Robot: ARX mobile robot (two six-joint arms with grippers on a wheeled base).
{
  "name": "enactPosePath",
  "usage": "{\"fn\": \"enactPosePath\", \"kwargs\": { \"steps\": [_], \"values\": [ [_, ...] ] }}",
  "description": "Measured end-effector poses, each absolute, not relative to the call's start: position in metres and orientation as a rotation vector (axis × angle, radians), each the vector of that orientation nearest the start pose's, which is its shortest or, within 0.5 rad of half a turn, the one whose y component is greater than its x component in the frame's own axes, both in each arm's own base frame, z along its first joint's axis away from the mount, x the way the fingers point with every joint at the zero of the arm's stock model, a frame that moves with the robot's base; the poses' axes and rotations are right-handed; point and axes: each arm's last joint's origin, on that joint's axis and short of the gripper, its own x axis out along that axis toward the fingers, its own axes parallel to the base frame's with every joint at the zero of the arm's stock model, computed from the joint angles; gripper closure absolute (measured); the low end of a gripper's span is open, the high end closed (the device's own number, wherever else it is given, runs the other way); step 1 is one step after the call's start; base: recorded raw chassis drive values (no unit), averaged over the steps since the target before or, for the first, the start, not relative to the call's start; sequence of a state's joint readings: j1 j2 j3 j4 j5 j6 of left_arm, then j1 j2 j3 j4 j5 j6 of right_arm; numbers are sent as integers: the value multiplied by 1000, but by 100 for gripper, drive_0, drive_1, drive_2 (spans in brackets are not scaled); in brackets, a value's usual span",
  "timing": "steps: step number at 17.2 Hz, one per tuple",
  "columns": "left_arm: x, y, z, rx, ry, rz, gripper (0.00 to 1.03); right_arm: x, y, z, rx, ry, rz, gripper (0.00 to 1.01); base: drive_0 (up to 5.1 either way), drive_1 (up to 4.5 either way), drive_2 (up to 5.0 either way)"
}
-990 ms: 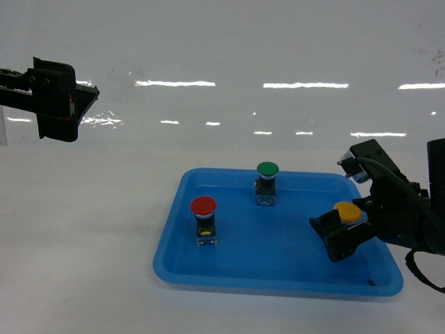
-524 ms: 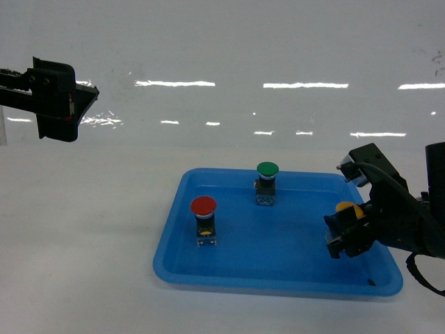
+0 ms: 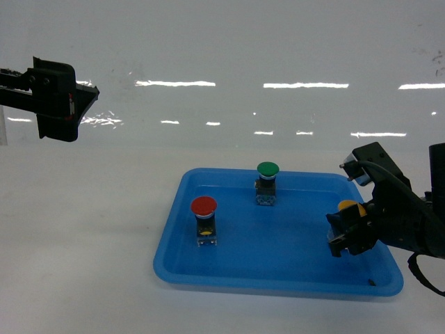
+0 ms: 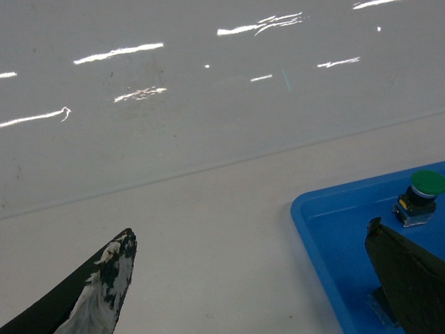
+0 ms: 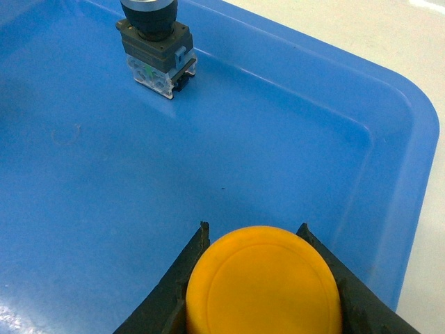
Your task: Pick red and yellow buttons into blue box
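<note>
1. Right gripper (image 3: 345,236) has closed in over the last second and is now clenched on the yellow button (image 3: 350,207) — starting to lift it inside the blue box (image 3: 278,275), at its 3 o'clock side.
2. Red button (image 3: 204,205) stands in the box at 9 o'clock, well apart from the gripper.
3. Left gripper (image 4: 250,292) hovers spread, empty, off the box's 10 o'clock.

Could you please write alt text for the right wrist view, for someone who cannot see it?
A yellow button fills the bottom of the frame, held between the right gripper's black jaws above the floor of a blue tray. Another button's black body stands near the top edge.
</note>
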State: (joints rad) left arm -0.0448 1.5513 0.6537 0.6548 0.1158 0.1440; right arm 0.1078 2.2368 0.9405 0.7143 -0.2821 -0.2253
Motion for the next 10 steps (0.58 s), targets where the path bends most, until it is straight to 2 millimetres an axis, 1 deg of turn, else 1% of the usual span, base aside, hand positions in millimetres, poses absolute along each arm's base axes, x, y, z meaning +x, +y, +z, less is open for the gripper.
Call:
{"fn": "enactPosePath", "kwargs": {
  "steps": [3, 5, 6, 7, 9, 10],
  "values": [
    [308, -17, 190, 134, 231, -177, 5, 377, 44, 56, -122, 511, 417, 69, 0, 0, 0],
    [308, -17, 190, 134, 231, -177, 5, 376, 43, 61, -114, 499, 410, 69, 0, 0, 0],
    [308, -17, 190, 134, 231, -177, 5, 375, 42, 66, -107, 486, 405, 69, 0, 0, 0],
    [308, -17, 190, 134, 231, -177, 5, 374, 39, 74, -94, 467, 394, 69, 0, 0, 0],
    [308, -17, 190, 134, 231, -177, 5, 367, 32, 102, -46, 410, 371, 69, 0, 0, 0],
    [308, -17, 190, 134, 231, -177, 5, 360, 27, 113, -22, 401, 365, 69, 0, 0, 0]
  ]
}}
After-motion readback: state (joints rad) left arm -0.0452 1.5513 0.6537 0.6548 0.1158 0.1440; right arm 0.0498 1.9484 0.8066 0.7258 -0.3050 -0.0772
